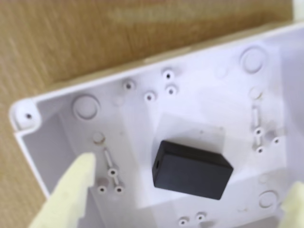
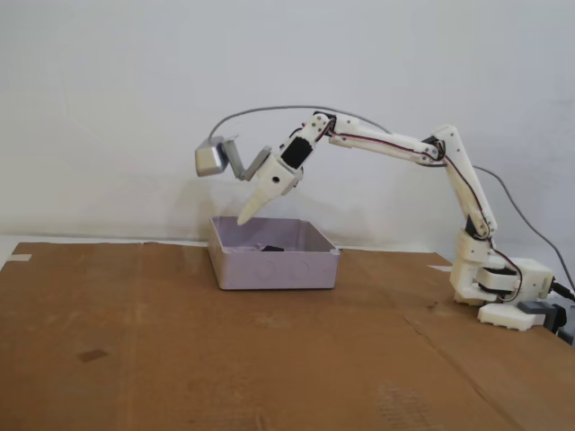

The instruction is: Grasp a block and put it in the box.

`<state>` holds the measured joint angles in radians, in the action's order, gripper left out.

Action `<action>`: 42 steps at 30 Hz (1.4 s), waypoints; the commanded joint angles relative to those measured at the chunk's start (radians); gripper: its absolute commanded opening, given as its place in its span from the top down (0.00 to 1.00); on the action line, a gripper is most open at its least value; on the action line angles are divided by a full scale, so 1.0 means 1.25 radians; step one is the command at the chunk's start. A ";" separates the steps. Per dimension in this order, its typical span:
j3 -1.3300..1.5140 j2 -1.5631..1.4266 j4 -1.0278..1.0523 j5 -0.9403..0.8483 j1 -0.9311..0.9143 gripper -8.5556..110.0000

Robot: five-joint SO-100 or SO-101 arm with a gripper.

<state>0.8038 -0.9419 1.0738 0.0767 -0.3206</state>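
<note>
The black block (image 1: 191, 169) lies flat on the floor of the pale lavender-grey box (image 1: 209, 102), free of the fingers. In the wrist view my gripper (image 1: 192, 173) is open, with one cream fingertip at the lower left and the other at the lower right edge, and it hovers above the block. In the fixed view the gripper (image 2: 244, 216) points down over the back left part of the box (image 2: 274, 269). A dark bit of the block (image 2: 271, 247) shows just over the front wall.
The box stands on brown cardboard (image 2: 180, 350) that covers the table. The arm's base (image 2: 499, 292) sits to the right of the box. A silver-grey camera module (image 2: 209, 159) juts out left of the gripper. A white wall stands behind.
</note>
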 commanded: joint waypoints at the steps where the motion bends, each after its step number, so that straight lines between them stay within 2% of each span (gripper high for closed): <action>1: -0.147 -0.161 -0.004 -0.009 0.006 0.52; 16: -0.330 -0.161 0.000 -0.006 0.065 0.52; 30: -0.369 -0.161 0.000 -0.007 0.101 0.53; 33: -0.369 -0.161 0.000 -0.007 0.101 0.59; 42: -0.369 -0.162 0.000 -0.007 0.101 0.88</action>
<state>0.4679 -0.9419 1.0784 0.0767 -0.2010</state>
